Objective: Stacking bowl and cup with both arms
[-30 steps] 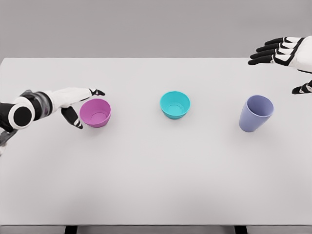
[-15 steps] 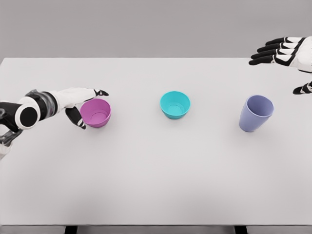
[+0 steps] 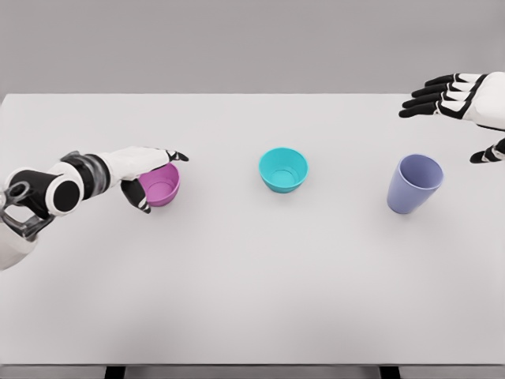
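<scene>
Pink bowl (image 3: pixel 161 184), teal bowl (image 3: pixel 283 169), lilac cup (image 3: pixel 413 183) upright, apart.

The left arm enters from the lower left, forearm lying nearly level and wrist straight. The left hand (image 3: pixel 140 170) is turned on its side, its fingers (image 3: pixel 175 155) stretched forward together and the thumb (image 3: pixel 140 201) dropped below them, leaving a wide gap between thumb and fingertips. The right hand (image 3: pixel 461 99) hangs at the upper right edge, palm down, four fingers (image 3: pixel 418 99) spread and pointing left, the thumb (image 3: pixel 488 151) set well below them, nothing between.
</scene>
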